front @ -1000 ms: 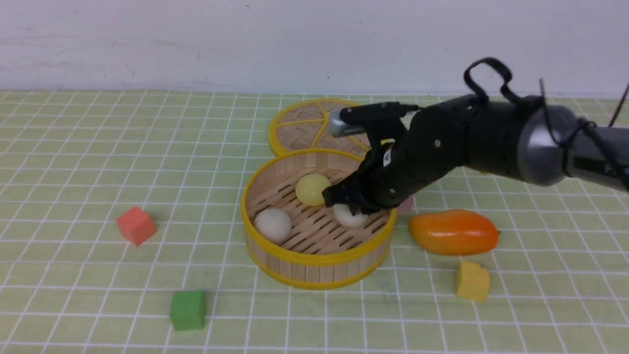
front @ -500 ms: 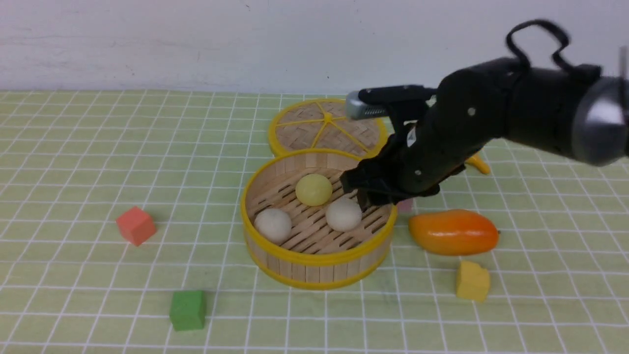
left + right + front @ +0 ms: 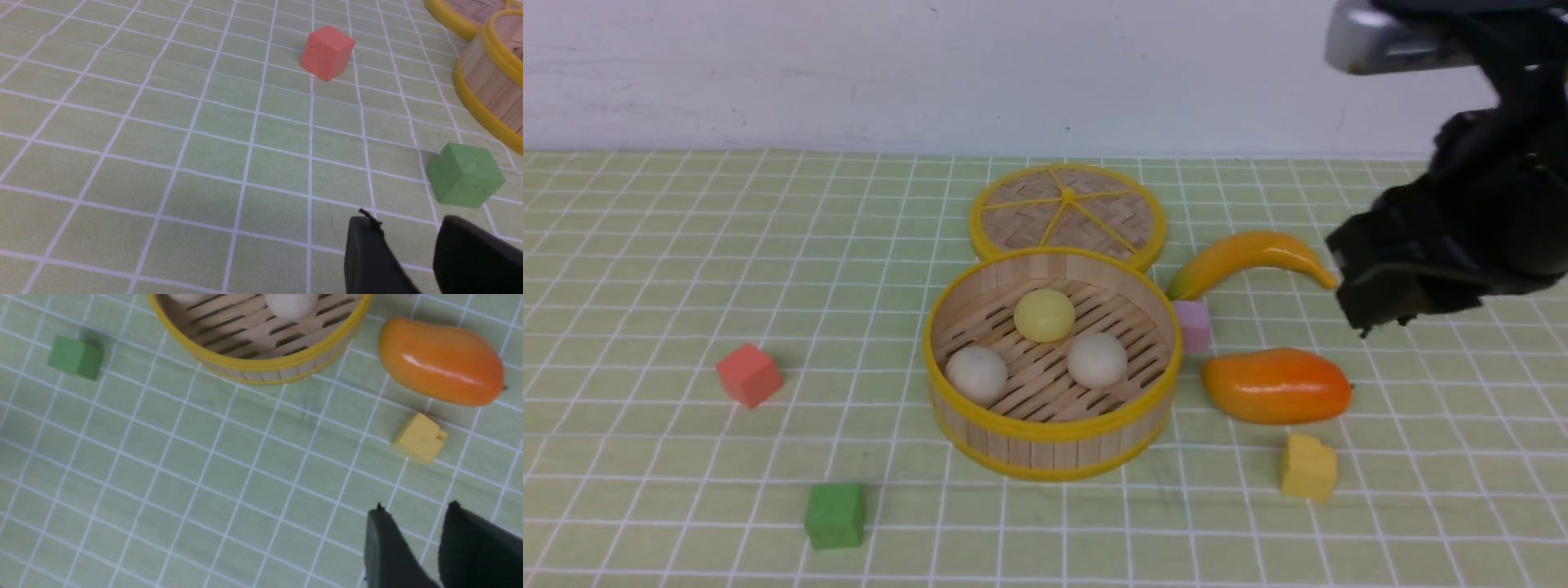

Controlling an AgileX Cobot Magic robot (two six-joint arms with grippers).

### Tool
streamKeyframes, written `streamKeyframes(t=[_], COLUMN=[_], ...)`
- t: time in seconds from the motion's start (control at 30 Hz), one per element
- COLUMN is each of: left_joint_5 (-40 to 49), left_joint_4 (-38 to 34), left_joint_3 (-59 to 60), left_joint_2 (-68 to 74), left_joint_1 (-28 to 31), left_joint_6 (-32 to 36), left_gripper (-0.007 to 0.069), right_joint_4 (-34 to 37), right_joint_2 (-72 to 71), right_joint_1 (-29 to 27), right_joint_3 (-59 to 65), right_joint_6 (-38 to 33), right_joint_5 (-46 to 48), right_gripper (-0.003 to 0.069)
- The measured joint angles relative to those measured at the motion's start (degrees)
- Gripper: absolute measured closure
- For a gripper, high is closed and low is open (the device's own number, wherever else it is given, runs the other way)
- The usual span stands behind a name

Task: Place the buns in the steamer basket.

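Since a second ago the right arm has pulled up and out of the steamer basket (image 3: 1049,371) and now sits high on the right side of the front view, well clear of it. Third bun stays behind: I count all three buns on the slatted floor, pale yellow bun (image 3: 1045,315) toward the back, one off-white bun (image 3: 977,374) on the left, the other off-white bun (image 3: 1097,359) on the right. So as I read it the task is done; no bun left on the worktop (image 3: 645,286). Flat woven lid (image 3: 1067,210) lies behind the basket, not on it. Right end effector (image 3: 412,547) hangs above bare worktop near the yellow block (image 3: 419,437) and mango (image 3: 441,361); jaws stand slightly apart with nothing between them. Left end effector (image 3: 408,253) is low over the worktop just beside the green cube (image 3: 465,173), fingers parted with a visible gap, holding nothing. Red cube (image 3: 327,52) sits further off, untouched.
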Motion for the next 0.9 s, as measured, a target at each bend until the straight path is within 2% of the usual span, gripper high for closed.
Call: streamKeyframes(t=[0.17, 0.3, 0.53, 0.73, 0.9], left_joint_5=[0.0, 0.0, 0.0, 0.0, 0.0], left_joint_4=[0.0, 0.0, 0.0, 0.0, 0.0], left_joint_3=[0.0, 0.0, 0.0, 0.0, 0.0], left_joint_2=[0.0, 0.0, 0.0, 0.0, 0.0], left_joint_1=[0.0, 0.0, 0.0, 0.0, 0.0], left_joint_6=[0.0, 0.0, 0.0, 0.0, 0.0], left_gripper=[0.0386, 0.0386, 0.0386, 0.0386, 0.0386], right_joint_4=[2.1, 3.7, 8.7, 8.9, 0.1], right_joint_2=[-9.4, -15.1, -24.9, -29.4, -34.9], right_joint_1=[0.0, 0.0, 0.0, 0.0, -2.3], right_joint_3=[8.4, 14.9, 23.5, 24.2, 25.6], right_joint_6=[-1.2, -1.3, -1.3, -1.5, -6.8], right_joint_5=[0.5, 0.7, 1.1, 1.1, -1.3], right_gripper=[0.0613, 0.0672, 0.0679, 0.0678, 0.0676])
